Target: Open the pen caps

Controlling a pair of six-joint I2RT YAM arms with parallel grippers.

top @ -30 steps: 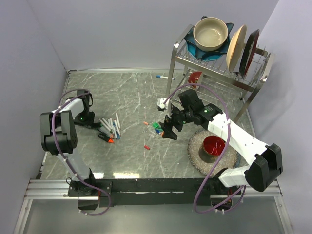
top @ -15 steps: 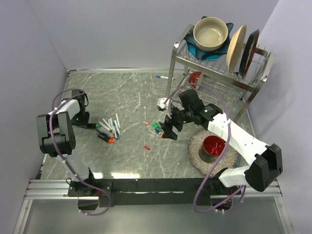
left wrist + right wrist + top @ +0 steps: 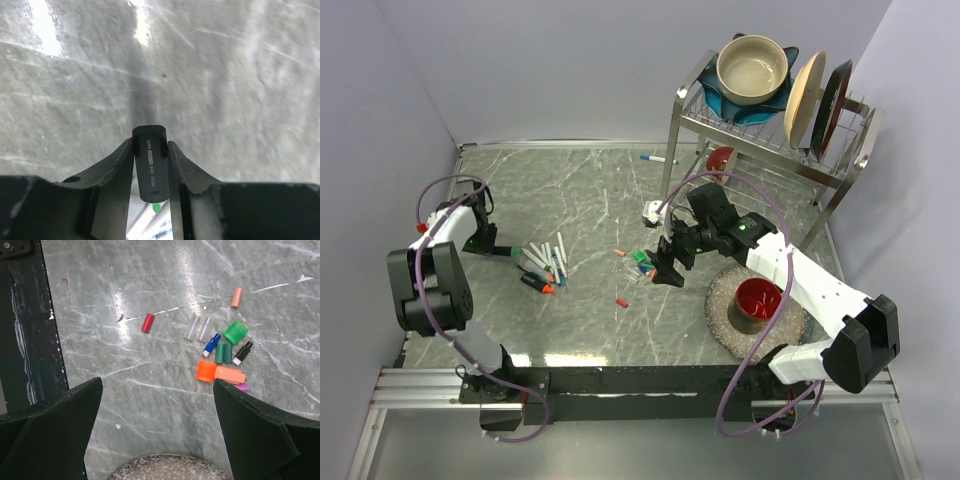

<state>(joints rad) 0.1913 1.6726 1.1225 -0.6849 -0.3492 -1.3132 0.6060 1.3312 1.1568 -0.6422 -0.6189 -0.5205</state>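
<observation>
My left gripper (image 3: 508, 251) (image 3: 150, 146) is shut on a short black marker (image 3: 149, 167) with a green tip showing at its lower end, just left of a pile of white markers (image 3: 546, 262). The pen caps (image 3: 640, 264) lie loose at mid-table. The right wrist view shows a red one (image 3: 147, 322), a salmon one (image 3: 236, 298), a bright green one (image 3: 235, 332), a blue one (image 3: 212, 344), a black one (image 3: 243, 352) and an orange one (image 3: 206, 370). My right gripper (image 3: 665, 266) (image 3: 157, 390) hangs open above the table beside them, holding nothing.
A speckled plate (image 3: 722, 312) (image 3: 165, 472) with a red bowl (image 3: 758, 301) sits under the right arm. A metal dish rack (image 3: 770, 125) with a bowl and plates stands at the back right. One marker (image 3: 658, 158) lies near the rack's leg.
The left arm has swung leftward, drawing its gripper and the black marker away from the marker pile, and its fingers have closed slightly. The right arm has not moved.
</observation>
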